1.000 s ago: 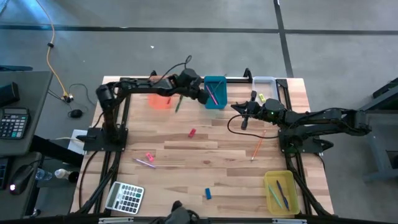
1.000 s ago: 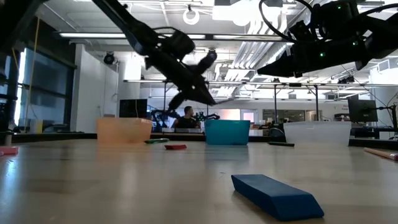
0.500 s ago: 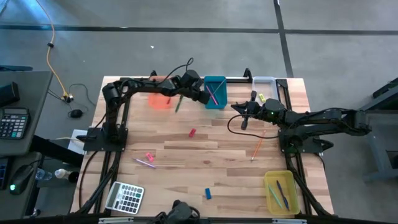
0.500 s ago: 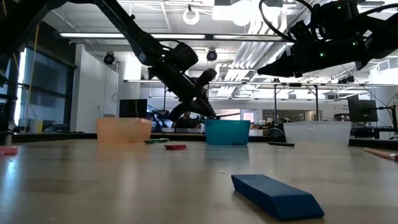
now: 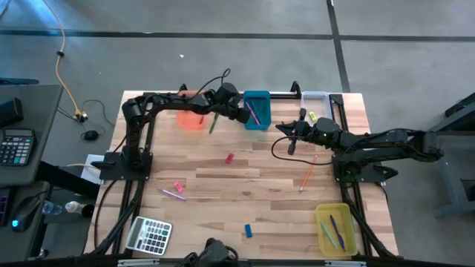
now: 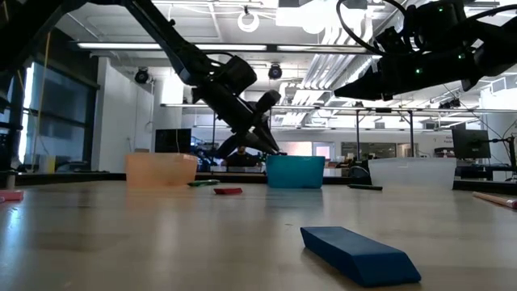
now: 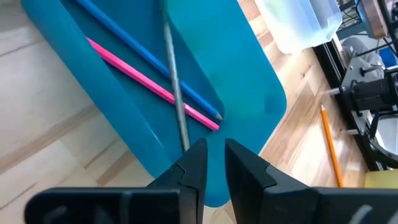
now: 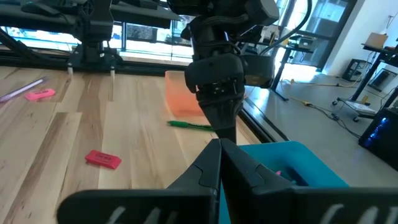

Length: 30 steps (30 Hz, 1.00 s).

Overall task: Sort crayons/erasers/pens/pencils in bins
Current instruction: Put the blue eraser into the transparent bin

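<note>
My left gripper (image 7: 211,152) hangs open over the near end of the teal bin (image 7: 249,68), slanting down, with nothing between its fingers. In the bin lie a blue pen (image 7: 143,53), a pink pencil (image 7: 149,82) and a grey-teal stick (image 7: 174,81) lying across both. The stick's near end is right beside one fingertip. My right gripper (image 5: 280,127) waits shut above the table, right of the teal bin (image 5: 257,110), holding nothing. A green pencil (image 5: 213,124) lies beside the orange bin (image 5: 190,119). My left gripper has one fingertip (image 7: 196,149) right at the near end of the grey-teal stick (image 7: 185,142). I cannot tell whether the two touch. The stick lies down in the teal bin, not between the fingers.
On the table lie a red eraser (image 5: 229,158), a pink eraser (image 5: 178,186), a blue eraser (image 5: 249,231) and an orange pencil (image 5: 308,176). A clear bin (image 5: 315,100) stands at the far right and a yellow bin (image 5: 334,228) at the near right. A calculator (image 5: 150,235) lies near left.
My left gripper has sunk toward the teal bin and then kept still. Half a second ago a thin stick stuck out from its fingers over the bin in the low view; now it no longer shows there.
</note>
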{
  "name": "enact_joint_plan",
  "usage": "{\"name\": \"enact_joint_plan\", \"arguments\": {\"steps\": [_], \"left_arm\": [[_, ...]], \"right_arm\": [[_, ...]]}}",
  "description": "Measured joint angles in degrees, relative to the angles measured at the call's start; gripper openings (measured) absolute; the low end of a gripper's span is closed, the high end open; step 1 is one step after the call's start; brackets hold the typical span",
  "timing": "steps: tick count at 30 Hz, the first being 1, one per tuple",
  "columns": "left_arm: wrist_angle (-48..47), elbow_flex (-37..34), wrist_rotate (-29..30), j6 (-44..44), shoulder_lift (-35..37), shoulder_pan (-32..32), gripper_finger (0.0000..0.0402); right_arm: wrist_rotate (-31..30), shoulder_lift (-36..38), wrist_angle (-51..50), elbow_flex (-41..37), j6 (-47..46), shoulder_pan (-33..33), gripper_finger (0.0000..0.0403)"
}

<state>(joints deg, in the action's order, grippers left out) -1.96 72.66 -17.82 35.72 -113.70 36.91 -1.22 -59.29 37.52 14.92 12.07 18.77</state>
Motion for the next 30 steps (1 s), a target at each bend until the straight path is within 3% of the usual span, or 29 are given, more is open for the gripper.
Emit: {"name": "enact_joint_plan", "arguments": {"steps": [12, 22, 27, 30], "left_arm": [[-1.40, -0.04, 0.74, -7.92, 3.62, 0.30, 0.0064], [-4.17, -0.74, 7.38, -27.54, 13.87, -5.10, 0.0017], [3.21, -6.63, 10.18, -31.16, 17.41, -8.54, 0.0003], [12.86, -12.64, 10.78, -31.02, 18.17, -9.72, 0.0001]], "right_arm": [[-0.02, -0.02, -0.02, 0.00, 0.01, -0.01, 0.0000], [0.01, 0.00, -0.02, 0.00, 0.16, -0.01, 0.0000], [-0.02, 0.00, -0.02, 0.00, 0.44, 0.01, 0.0000], [-0.02, 0.00, 0.00, 0.00, 0.44, 0.01, 0.0000]]}}
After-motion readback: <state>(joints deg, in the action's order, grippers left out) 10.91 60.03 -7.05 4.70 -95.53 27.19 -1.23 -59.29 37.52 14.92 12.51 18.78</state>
